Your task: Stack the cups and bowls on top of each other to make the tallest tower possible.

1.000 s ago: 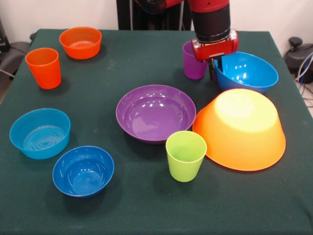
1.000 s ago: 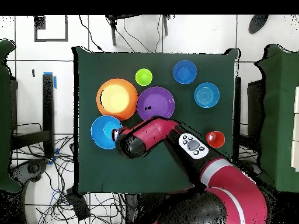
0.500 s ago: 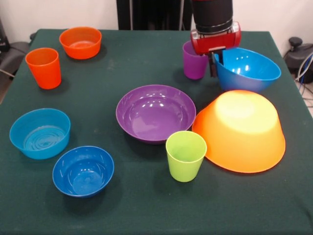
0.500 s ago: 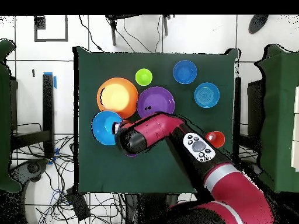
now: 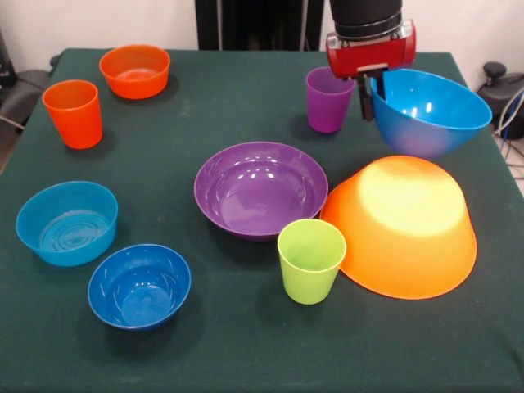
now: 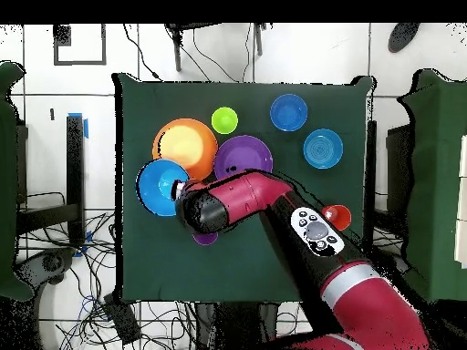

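Red-and-black gripper (image 5: 372,97) is seen at the table's far right in the front view, fingers pinched on the near-left rim of the large glossy blue plastic bowl (image 5: 430,110). That bowl is held tilted and lifted clear of the dark green tablecloth (image 5: 237,344), just above and behind the large orange-yellow plastic bowl (image 5: 405,225), which is lying upside down and tipped. Smooth purple plastic tumbler (image 5: 328,99) is stood upright just left of the gripper. Large purple glossy bowl (image 5: 260,188) is placed at table centre, with the lime green tumbler (image 5: 310,259) in front of it, beside the orange-yellow bowl. Orange tumbler (image 5: 74,113) and small orange bowl (image 5: 135,70) are set at the far left. Straight-sided light blue bowl (image 5: 67,222) and small dark blue bowl (image 5: 139,285) are set at the near left. No stack is formed.
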